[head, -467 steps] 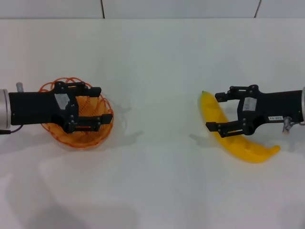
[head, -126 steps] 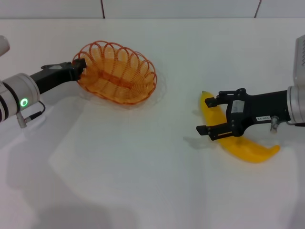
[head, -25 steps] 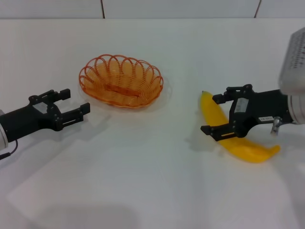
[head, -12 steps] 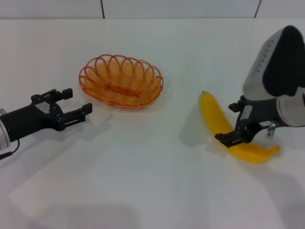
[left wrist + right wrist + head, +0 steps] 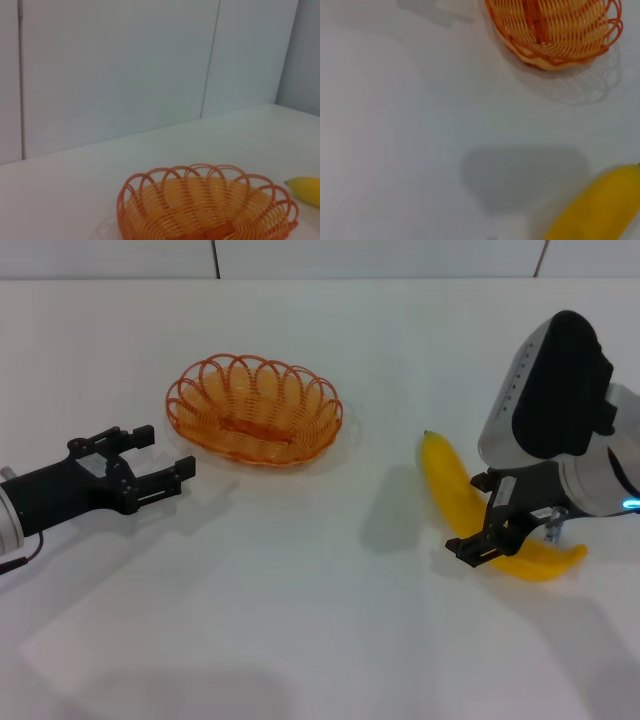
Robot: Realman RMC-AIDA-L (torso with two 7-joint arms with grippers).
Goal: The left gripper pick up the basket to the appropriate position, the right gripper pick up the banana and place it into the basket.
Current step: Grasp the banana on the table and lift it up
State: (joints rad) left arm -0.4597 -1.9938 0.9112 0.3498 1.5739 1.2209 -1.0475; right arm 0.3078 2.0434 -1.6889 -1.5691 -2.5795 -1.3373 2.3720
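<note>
1. White worktop (image 5: 320,640) fills the head view, with a pale panelled wall (image 5: 380,258) along its far edge. The basket (image 5: 254,411) sits upright left of centre, its long axis running side to side, hollow facing up.
2. Same view: the left end effector (image 5: 162,460) lies low over the worktop near the left edge, fingers spread and holding nothing, pointing toward the basket but apart from it. Bare worktop lies between them.
3. Same view: the banana (image 5: 480,510) lies flat on the right, its long axis running diagonally from a greenish tip at the far left end to the near right end, curve bowing toward the robot. The right end effector (image 5: 487,522) reaches down over the banana's middle, one finger showing on each side of the fruit; I cannot tell whether they press it. Its bulky white housing hides the worktop behind it and throws a shadow between banana and basket.
4. Left wrist view: the basket (image 5: 207,207) stands close ahead with its scalloped rim up, the wall (image 5: 125,65) behind it, and the banana's (image 5: 305,190) end just showing at the frame's edge beyond the basket.
5. Right wrist view: the banana (image 5: 595,210) crosses one corner on a slant, the basket (image 5: 555,30) well apart from it, only worktop (image 5: 395,150) and a grey shadow between.
</note>
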